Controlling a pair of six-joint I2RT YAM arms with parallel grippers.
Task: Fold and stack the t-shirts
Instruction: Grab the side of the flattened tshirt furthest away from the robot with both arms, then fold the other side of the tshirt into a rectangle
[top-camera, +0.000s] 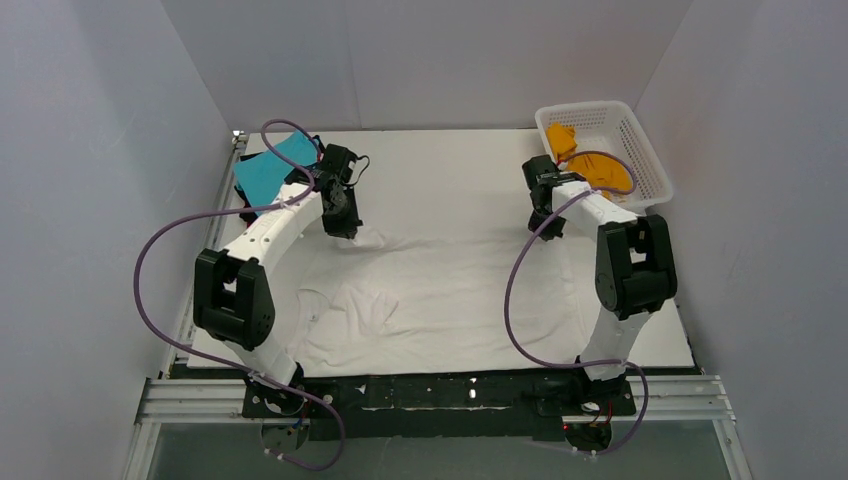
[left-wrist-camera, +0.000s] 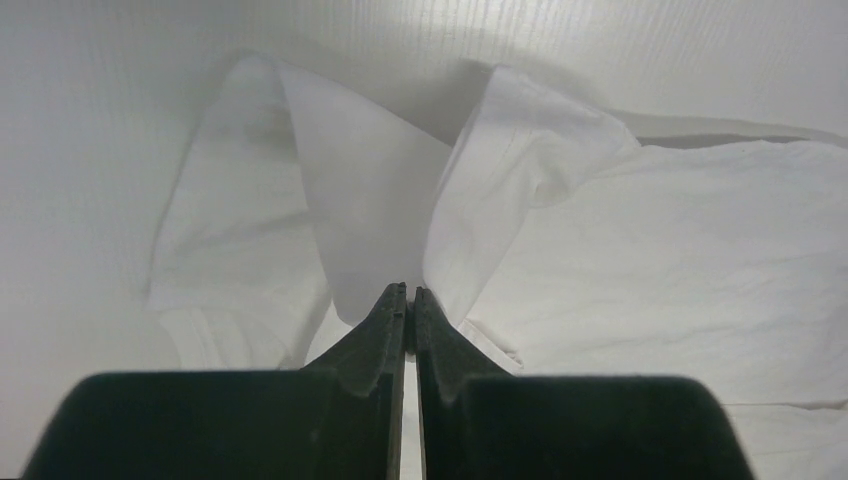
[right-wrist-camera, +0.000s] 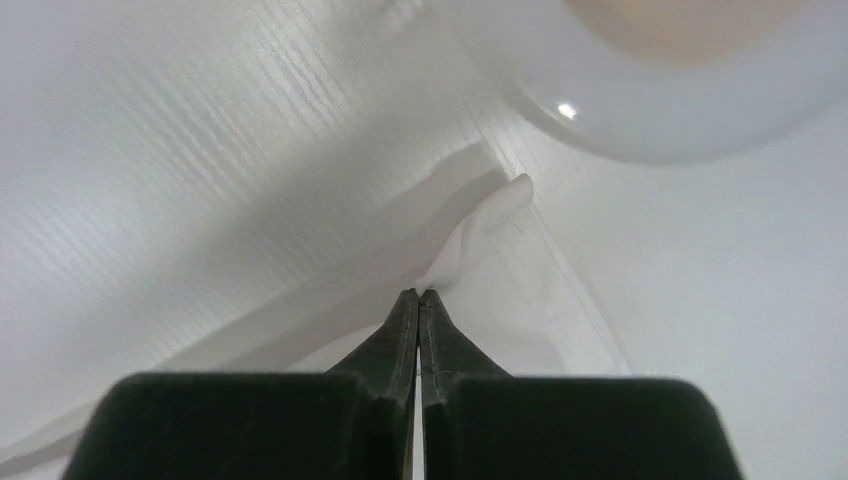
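A large white t-shirt (top-camera: 440, 300) lies spread and wrinkled over the middle of the white table. My left gripper (top-camera: 345, 230) is at its far left corner, jaws shut on a fold of the white cloth (left-wrist-camera: 370, 230), which rises to the tips. My right gripper (top-camera: 549, 228) is at the far right corner, jaws shut on a thin edge of the same shirt (right-wrist-camera: 480, 230). A teal t-shirt (top-camera: 270, 170) lies at the far left on a dark one. An orange t-shirt (top-camera: 585, 160) sits in the basket.
A white lattice basket (top-camera: 640, 150) stands at the far right corner, close behind my right arm. Grey walls close in both sides and the back. The table's metal front rail (top-camera: 430, 395) runs by the arm bases.
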